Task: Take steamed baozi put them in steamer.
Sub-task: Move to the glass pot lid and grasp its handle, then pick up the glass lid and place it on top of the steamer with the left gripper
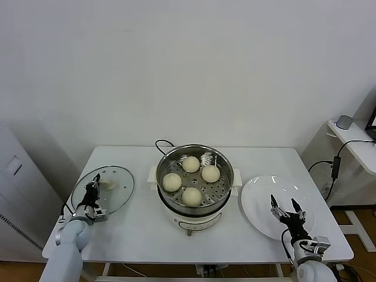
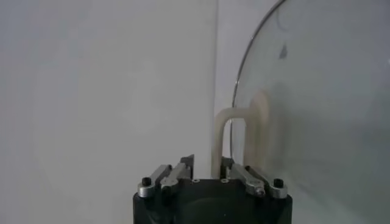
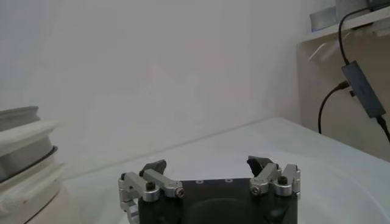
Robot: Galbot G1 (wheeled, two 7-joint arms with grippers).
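All four steamed baozi [image 1: 190,178] already sit in the steamer [image 1: 220,160] at the middle of the desk [image 1: 141,226], so loading looks finished and covering it seems the step in hand. The left gripper [image 1: 91,194] is closing its jaws on the beige handle [image 2: 234,139] of the glass lid [image 1: 119,194], which lies left of the steamer. Next comes lifting the lid level and carrying it over the steamer, while the right gripper [image 1: 286,211] waits with jaws wide and empty above the white plate [image 1: 258,194].

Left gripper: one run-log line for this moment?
left gripper: closing on lid handle | baozi: in steamer | right gripper: open, over plate
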